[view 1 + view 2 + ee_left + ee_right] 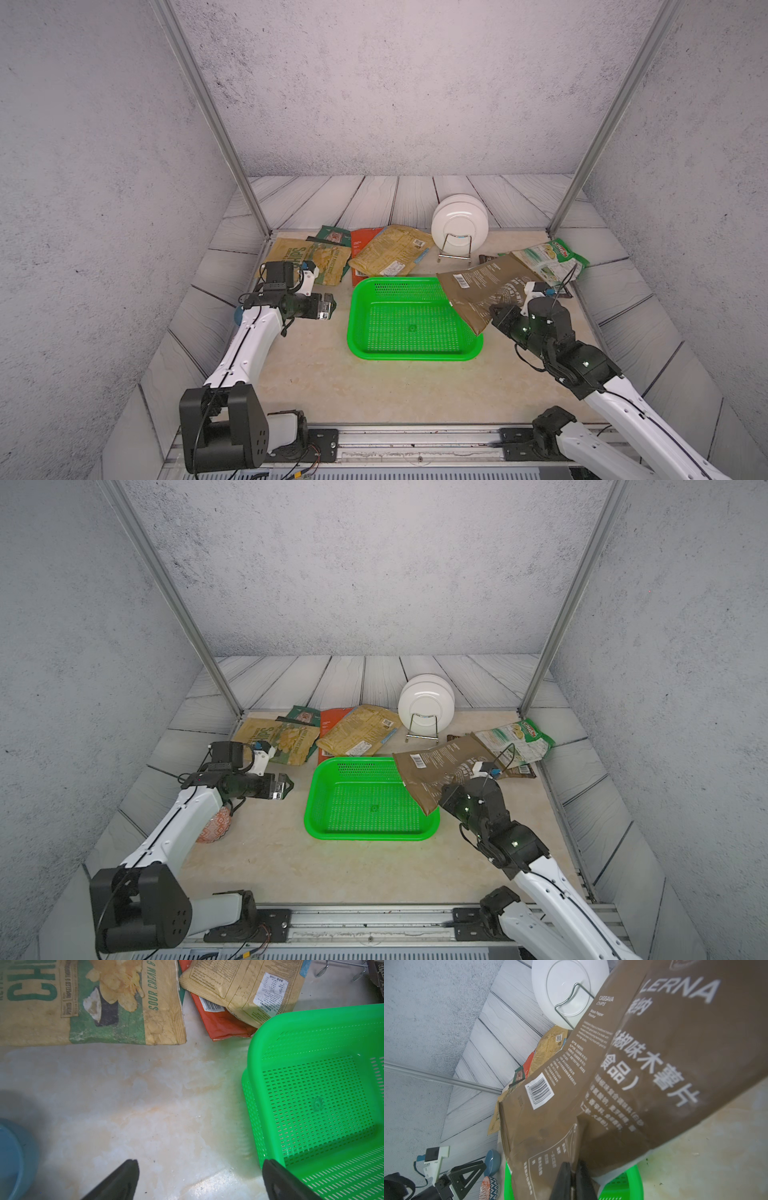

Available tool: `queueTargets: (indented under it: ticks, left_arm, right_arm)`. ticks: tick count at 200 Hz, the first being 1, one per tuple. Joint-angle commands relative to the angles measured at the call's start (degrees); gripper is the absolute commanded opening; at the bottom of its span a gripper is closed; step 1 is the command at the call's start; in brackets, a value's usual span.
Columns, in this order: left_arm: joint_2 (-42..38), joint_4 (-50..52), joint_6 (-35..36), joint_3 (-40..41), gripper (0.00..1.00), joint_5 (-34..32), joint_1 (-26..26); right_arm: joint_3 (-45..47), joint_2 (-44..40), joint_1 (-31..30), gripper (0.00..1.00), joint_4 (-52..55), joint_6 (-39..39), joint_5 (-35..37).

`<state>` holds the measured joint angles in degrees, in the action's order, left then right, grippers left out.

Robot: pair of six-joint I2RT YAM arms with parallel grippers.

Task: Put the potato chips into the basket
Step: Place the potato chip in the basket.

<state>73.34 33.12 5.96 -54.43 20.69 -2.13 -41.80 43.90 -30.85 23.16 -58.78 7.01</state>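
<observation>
The green basket (pixel 411 328) (pixel 370 812) sits mid-table with nothing in it. My right gripper (pixel 495 311) (pixel 572 1165) is shut on the lower edge of a brown chips bag (pixel 478 291) (pixel 612 1084), held tilted above the basket's right rim. My left gripper (pixel 330 308) (pixel 199 1165) hovers open and holds nothing, just left of the basket (pixel 311 1095). More chips bags lie behind: a mustard "sour cream" bag (pixel 316 259) (pixel 93 1001), a yellow bag (pixel 390 251), an orange-red bag (pixel 224 1024), a dark green bag (pixel 332 235). A green-white bag (pixel 548 257) lies at the right.
White plates (pixel 459 226) stand in a wire rack behind the basket. A blue bowl (pixel 12 1157) and a patterned bowl (pixel 214 825) sit under my left arm. Metal frame posts rise at the back corners.
</observation>
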Motion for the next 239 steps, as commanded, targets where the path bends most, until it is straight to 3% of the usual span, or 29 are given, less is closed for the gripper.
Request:
queueTargets:
  ticks: [1, 50, 93, 154, 211, 239]
  left_arm:
    - [0.17, 0.1, -0.34, -0.12, 0.99, -0.64, -0.21]
    - [0.4, 0.02, -0.42, -0.01, 0.99, -0.69, -0.17]
    - [0.42, 0.01, -0.42, -0.12, 0.99, -0.74, -0.16]
    - [0.31, 0.01, -0.51, -0.08, 0.99, -1.04, -0.21]
    - [0.23, -0.08, -0.52, -0.06, 0.99, -1.05, -0.2]
    - [0.39, -0.07, -0.51, -0.11, 0.99, -1.0, -0.23]
  right_arm:
    - [-2.69, 2.88, -3.61, 0.0, -6.69, -1.15, 6.23]
    - [-5.08, 9.48, -12.05, 0.0, -11.39, -1.42, 12.33]
    - [-9.89, 17.77, -21.06, 0.0, -12.17, -2.59, 22.63]
    - [-19.31, 31.22, -31.07, 0.0, -7.66, -13.17, 35.82]
    - [-29.99, 43.56, -34.09, 0.0, 6.3, -32.7, 37.34]
    - [-31.7, 48.18, -34.08, 0.0, 5.07, -33.87, 34.88]
